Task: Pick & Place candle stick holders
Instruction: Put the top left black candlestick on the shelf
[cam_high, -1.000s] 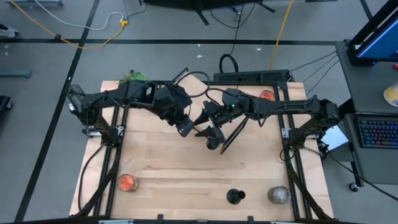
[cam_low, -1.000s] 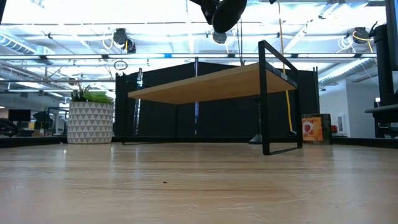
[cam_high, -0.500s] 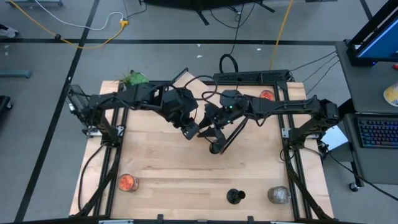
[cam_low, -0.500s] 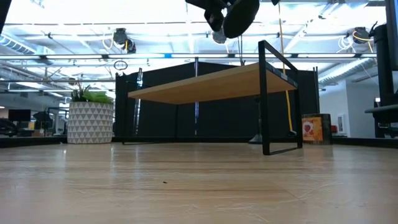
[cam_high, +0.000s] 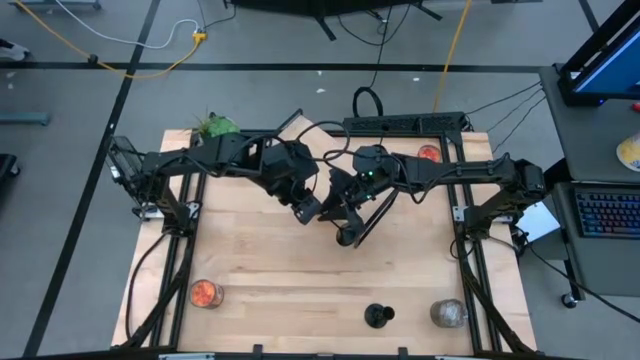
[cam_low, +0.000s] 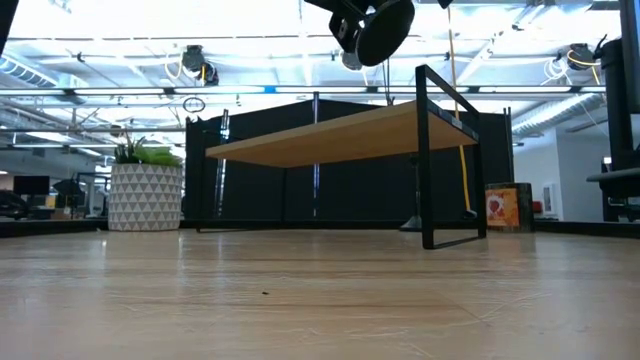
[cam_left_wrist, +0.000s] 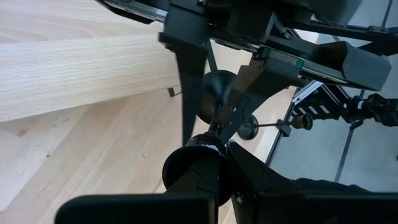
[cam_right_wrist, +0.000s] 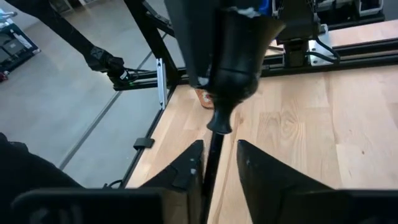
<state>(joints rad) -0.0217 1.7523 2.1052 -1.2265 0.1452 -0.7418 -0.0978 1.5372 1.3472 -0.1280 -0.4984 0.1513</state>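
the left gripper (cam_high: 312, 207) is clamped on a holder (cam_right_wrist: 239, 46), carried in the air over the middle of the table (cam_high: 270, 270). the right gripper (cam_high: 343, 215) meets it there, its fingers (cam_right_wrist: 186, 169) on either side of the holder's thin stem; whether they press it i cannot tell. a second holder (cam_high: 378, 316) stands near the table's front edge, well apart, between two jars (cam_high: 204, 294).

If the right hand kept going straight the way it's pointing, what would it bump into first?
Most likely the left hand, which holds the candle holder whose thin stem already lies between the right hand's fingers. How far off is hard to judge.
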